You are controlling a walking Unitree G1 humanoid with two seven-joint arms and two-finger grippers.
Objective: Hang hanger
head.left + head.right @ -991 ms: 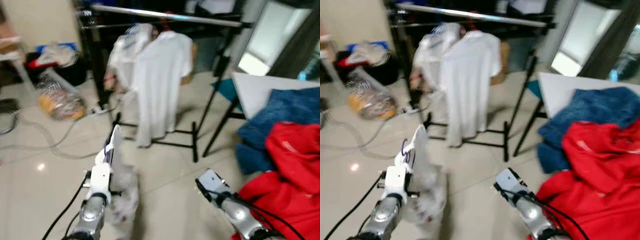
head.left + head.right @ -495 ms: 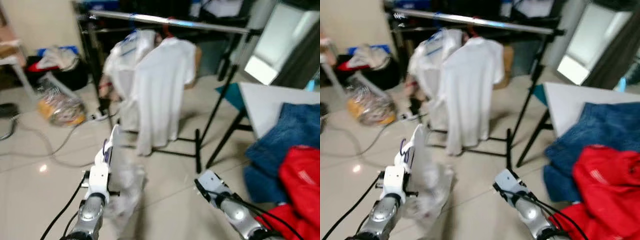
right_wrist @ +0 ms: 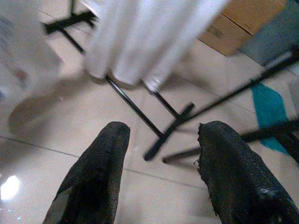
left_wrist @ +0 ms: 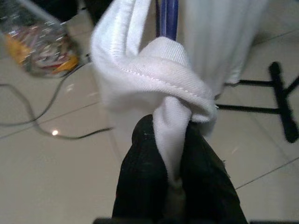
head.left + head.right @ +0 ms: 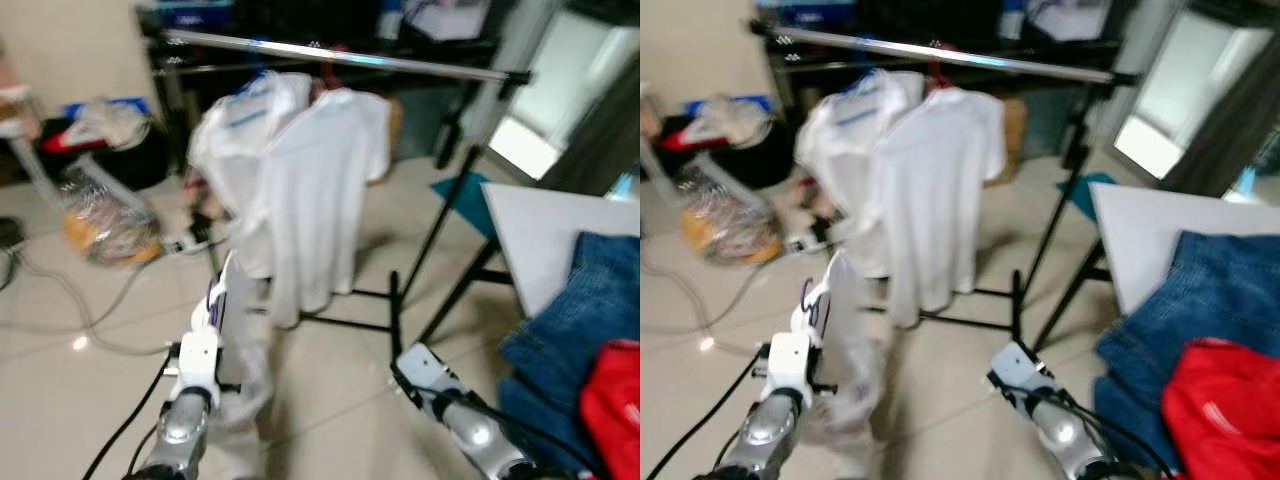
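Head eyes overlook rack (image 5: 340, 60); wrists near floor (image 3: 154, 186).

Left arm: silver, reaching forward and slightly down from low on the robot's left side.
Left hand (image 4: 175, 154): raised ahead of the body, its two black fingers (image 4: 140, 172) pressed together on a fold of white cloth (image 4: 163, 70), which is pinched between them.
Right arm: silver, stretched forward low on the robot's right side, black cables along it.
Right hand (image 3: 161, 135): pointing down toward the floor, its two black fingers (image 3: 98, 163) spread well apart, nothing between them.
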